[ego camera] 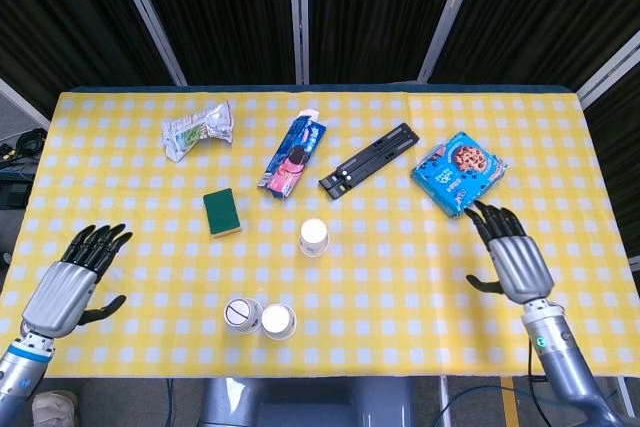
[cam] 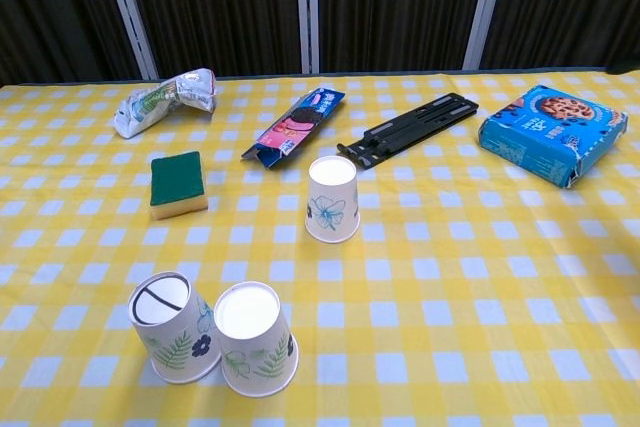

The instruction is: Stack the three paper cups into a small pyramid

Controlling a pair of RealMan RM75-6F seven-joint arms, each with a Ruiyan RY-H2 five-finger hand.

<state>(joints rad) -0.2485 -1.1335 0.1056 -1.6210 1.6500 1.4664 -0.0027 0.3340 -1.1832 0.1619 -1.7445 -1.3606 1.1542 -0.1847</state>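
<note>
Two paper cups stand upside down and touching near the table's front edge: one [ego camera: 241, 314] [cam: 173, 327] on the left, the other [ego camera: 278, 321] [cam: 254, 337] on the right. A third inverted cup [ego camera: 314, 237] [cam: 333, 199] stands alone further back, near the table's middle. My left hand [ego camera: 70, 282] hovers open at the far left edge, well away from the cups. Over the right side, in front of the cookie box, my right hand [ego camera: 514, 259] is open. Neither hand shows in the chest view.
Across the back lie a crumpled foil bag [ego camera: 198, 128], a pink-and-blue snack pack [ego camera: 292, 153], a black flat bracket [ego camera: 368, 159] and a blue cookie box [ego camera: 458, 171]. A green sponge [ego camera: 222, 211] sits left of the lone cup.
</note>
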